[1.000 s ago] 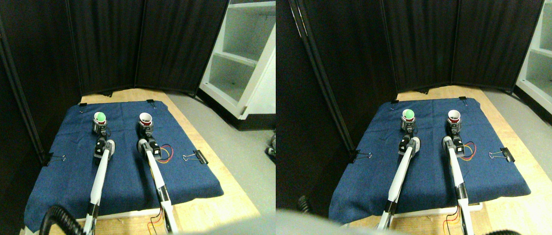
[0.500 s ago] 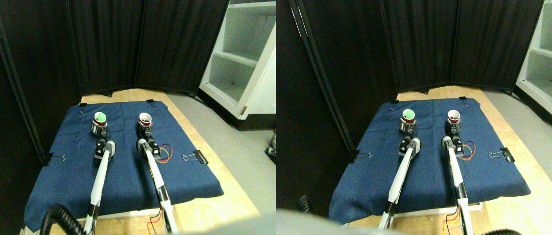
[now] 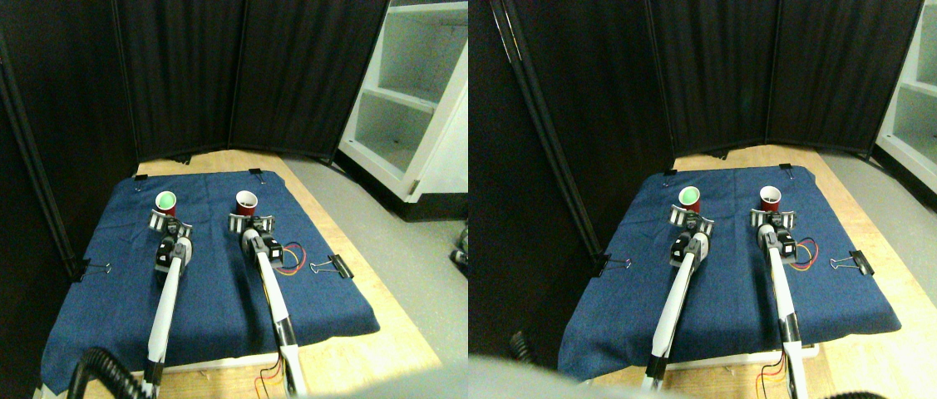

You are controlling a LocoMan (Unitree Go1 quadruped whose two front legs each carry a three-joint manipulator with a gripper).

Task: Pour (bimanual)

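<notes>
Two red cups stand upright at the far end of the blue cloth [image 3: 210, 299]. The left cup [image 3: 166, 202] holds something green; the right cup [image 3: 246, 201] shows a pale inside, and I see nothing in it. My left gripper [image 3: 170, 223] sits just in front of the left cup, open, its pale fingers spread wide. Directly before the right cup, my right gripper [image 3: 251, 223] is open in the same way. Neither gripper holds a cup.
Binder clips [image 3: 335, 266] pin the cloth to a wooden board. Coloured wires [image 3: 289, 258] lie beside my right arm. Black curtain panels [image 3: 185, 75] close off the back and left. A white shelf unit [image 3: 414, 91] stands at the right.
Both grippers have opened wide and moved forward a little towards the cups, which they were closed in front of before. The cups stay upright on the cloth.
</notes>
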